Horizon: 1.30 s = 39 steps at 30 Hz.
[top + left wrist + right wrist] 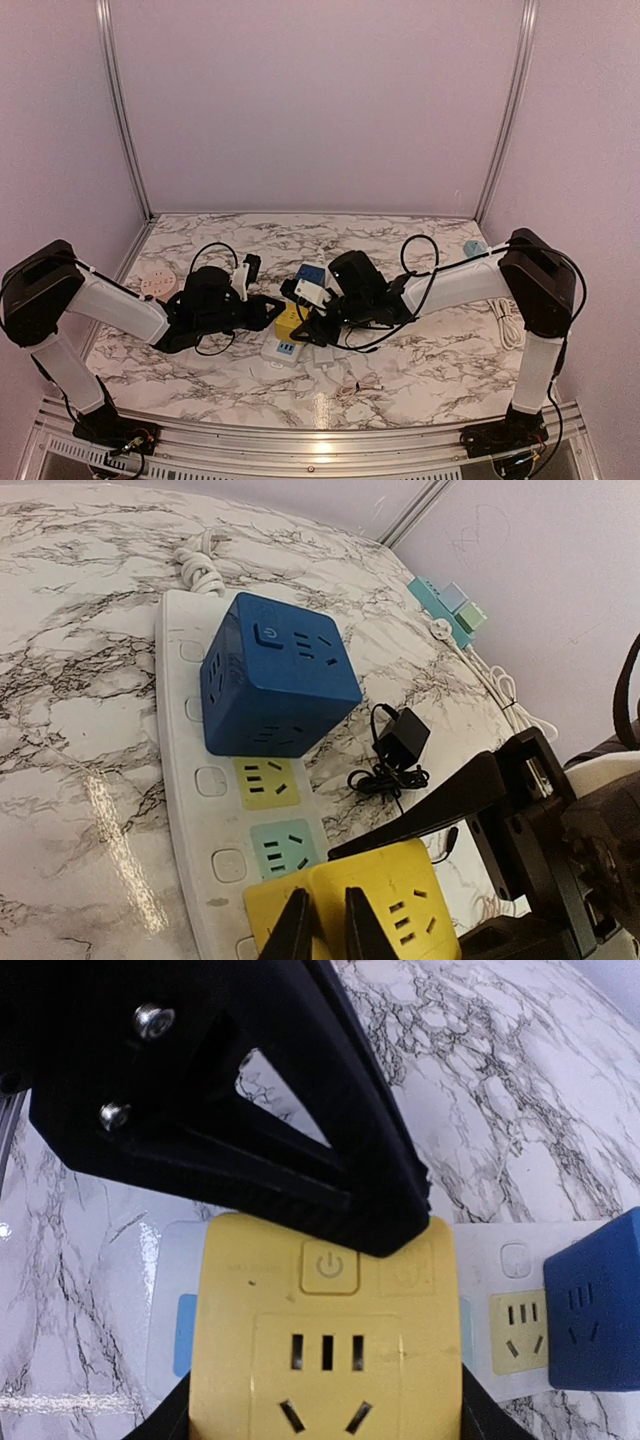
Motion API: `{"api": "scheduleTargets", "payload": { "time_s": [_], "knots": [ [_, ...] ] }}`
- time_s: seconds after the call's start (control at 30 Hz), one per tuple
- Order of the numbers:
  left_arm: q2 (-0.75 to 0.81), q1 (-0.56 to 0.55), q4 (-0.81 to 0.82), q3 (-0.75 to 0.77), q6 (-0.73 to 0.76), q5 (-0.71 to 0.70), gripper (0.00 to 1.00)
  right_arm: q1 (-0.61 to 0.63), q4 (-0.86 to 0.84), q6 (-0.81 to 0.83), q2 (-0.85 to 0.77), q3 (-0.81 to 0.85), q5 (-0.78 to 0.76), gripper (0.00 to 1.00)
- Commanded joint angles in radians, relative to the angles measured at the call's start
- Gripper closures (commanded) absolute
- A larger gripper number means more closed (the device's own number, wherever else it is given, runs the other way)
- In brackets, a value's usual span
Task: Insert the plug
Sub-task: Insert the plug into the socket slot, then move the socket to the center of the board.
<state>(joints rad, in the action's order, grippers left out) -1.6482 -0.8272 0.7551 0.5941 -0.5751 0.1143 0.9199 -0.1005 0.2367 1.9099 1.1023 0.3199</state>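
The plug is a yellow cube adapter (325, 1360) with a power button on top. It sits over the white power strip (180, 740), near the strip's close end (281, 350). My right gripper (325, 1425) is shut on the yellow cube, one finger on each side. One of those fingers (440, 805) runs along the cube (400, 900) in the left wrist view. My left gripper (320, 925) is shut, and its tips rest on the cube's upper edge. A blue cube adapter (280, 675) stands plugged in further along the strip.
Free yellow (265, 780) and teal (285, 845) sockets lie between the two cubes. A black adapter with a coiled cord (400, 745) lies beside the strip. A teal-green block (474, 247) and a white cable (510, 320) are at the right. A pink disc (158, 285) is at the left.
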Motion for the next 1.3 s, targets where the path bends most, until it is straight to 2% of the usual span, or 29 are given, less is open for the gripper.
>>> {"api": "scheduleTargets", "payload": {
  "time_s": [0.0,0.13,0.2,0.23,0.37,0.47,0.6,0.67,0.97,1.1,1.27],
  "knots": [
    [0.024,-0.048,-0.062,0.025,0.018,0.083,0.87,0.004,0.097,0.011,-0.016,0.042,-0.043,0.45],
    [0.041,-0.046,-0.06,0.022,0.018,0.065,0.77,-0.007,0.086,-0.002,-0.04,0.051,-0.01,0.25],
    [0.057,-0.046,-0.06,0.017,0.018,0.055,0.68,-0.01,0.089,-0.005,-0.051,0.058,-0.002,0.14],
    [0.067,-0.046,-0.06,0.012,0.018,0.047,0.62,-0.012,0.09,-0.008,-0.058,0.061,0.0,0.03],
    [0.128,-0.045,-0.06,-0.021,0.016,0.009,0.42,-0.024,0.092,-0.029,-0.113,0.056,0.032,0.01],
    [0.192,-0.044,-0.057,-0.06,0.007,-0.029,0.3,-0.034,0.094,-0.053,-0.174,0.034,0.035,0.02],
    [0.29,-0.046,-0.112,-0.109,-0.01,-0.063,0.15,-0.047,0.097,-0.094,-0.267,-0.024,-0.022,0.01],
    [0.327,-0.064,-0.161,-0.133,-0.006,-0.087,0.01,-0.061,0.133,-0.123,-0.311,-0.057,-0.065,0.01],
    [0.371,-0.174,-0.377,-0.172,0.015,-0.214,0.01,-0.08,0.153,-0.171,-0.507,-0.2,-0.152,0.01],
    [0.269,-0.243,-0.499,-0.092,0.008,-0.341,0.01,-0.08,0.177,-0.169,-0.571,-0.216,-0.186,0.02],
    [0.101,-0.284,-0.517,0.021,-0.006,-0.382,0.01,-0.08,0.198,-0.169,-0.624,-0.228,-0.212,0.02]
  ]
}}
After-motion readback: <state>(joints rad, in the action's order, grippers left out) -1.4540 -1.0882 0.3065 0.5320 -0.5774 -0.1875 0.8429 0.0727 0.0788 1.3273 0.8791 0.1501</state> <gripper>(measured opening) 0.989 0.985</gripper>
